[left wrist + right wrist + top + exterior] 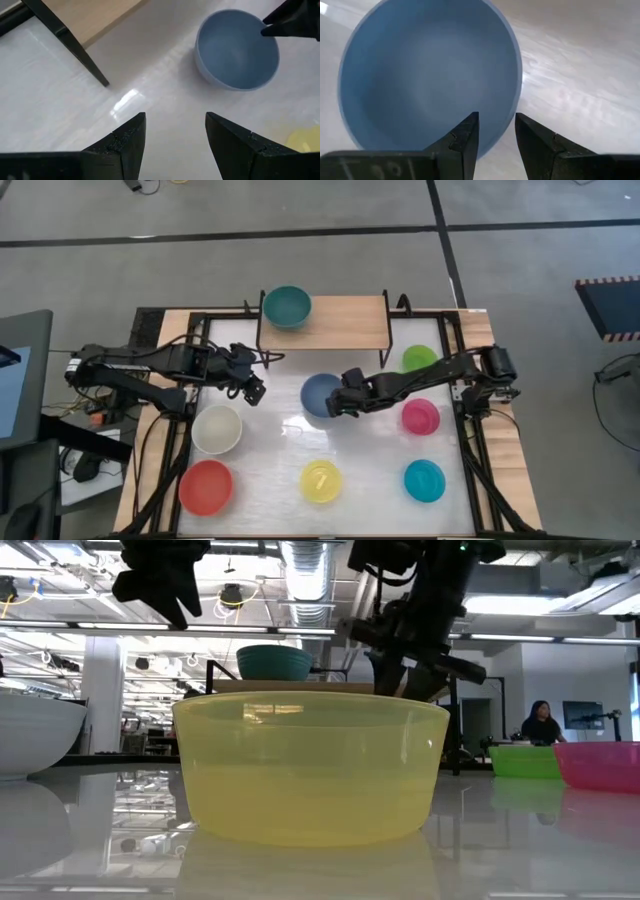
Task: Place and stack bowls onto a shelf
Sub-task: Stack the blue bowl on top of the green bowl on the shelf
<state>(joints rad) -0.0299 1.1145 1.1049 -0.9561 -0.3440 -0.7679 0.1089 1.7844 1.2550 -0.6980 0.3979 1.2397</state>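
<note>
The blue bowl (318, 392) stands on its base on the white table in front of the shelf (345, 320). My right gripper (345, 405) is open at the bowl's right rim. In the right wrist view one finger (465, 137) stands inside the blue bowl (425, 75) and the other outside, with the rim between them and no touch showing. My left gripper (255, 390) is open and empty, left of the bowl; its wrist view (175, 117) shows the blue bowl (235, 50) farther off. A teal bowl (286, 306) stands on the left of the shelf top.
A white bowl (217, 428) and a red bowl (206, 485) stand at the near left, a yellow bowl (320, 481) at the near middle, a cyan bowl (424, 480), a pink bowl (420, 416) and a lime green bowl (418, 358) on the right. A person (540, 725) sits far behind the table.
</note>
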